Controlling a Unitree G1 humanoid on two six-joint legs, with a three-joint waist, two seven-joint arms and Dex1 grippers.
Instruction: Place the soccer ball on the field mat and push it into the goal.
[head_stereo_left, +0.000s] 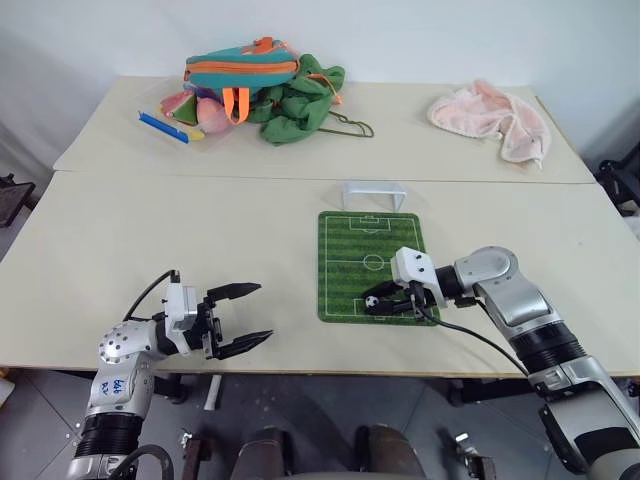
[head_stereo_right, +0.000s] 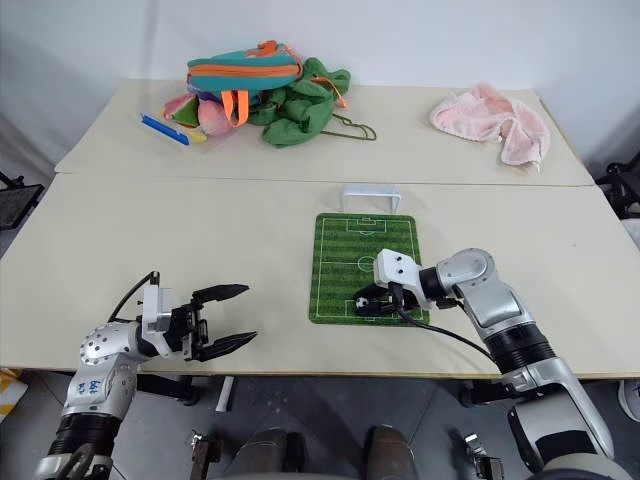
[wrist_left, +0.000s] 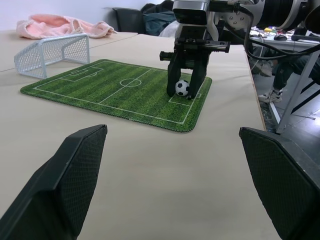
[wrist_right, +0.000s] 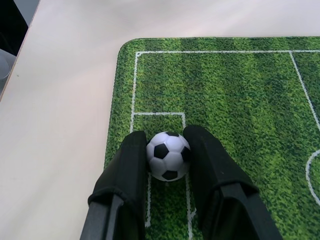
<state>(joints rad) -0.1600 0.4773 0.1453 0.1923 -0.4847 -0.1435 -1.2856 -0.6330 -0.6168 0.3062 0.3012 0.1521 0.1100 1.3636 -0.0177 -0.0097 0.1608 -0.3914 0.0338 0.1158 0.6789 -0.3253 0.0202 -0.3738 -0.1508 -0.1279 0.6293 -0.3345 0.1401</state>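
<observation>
The soccer ball (wrist_right: 169, 156) is small, white with black patches, and rests on the near end of the field mat (head_stereo_left: 370, 240), inside the marked box by the mat's front edge. My right gripper (head_stereo_left: 376, 303) reaches in from the right and is shut on the ball, with one black finger against each side; its fingertips touch the mat. The white goal (head_stereo_left: 374, 193) stands on the table at the mat's far end, its mouth facing the mat. My left gripper (head_stereo_left: 262, 312) hovers open near the table's front edge, well left of the mat, pointing toward the ball (wrist_left: 182, 88).
At the table's back left lie a colourful backpack (head_stereo_left: 242, 72), a green cloth (head_stereo_left: 300, 105) with a wire hanger, and a blue pen (head_stereo_left: 163, 128). A pink towel (head_stereo_left: 492, 115) lies at the back right. A seam (head_stereo_left: 200, 177) crosses the tabletop behind the goal.
</observation>
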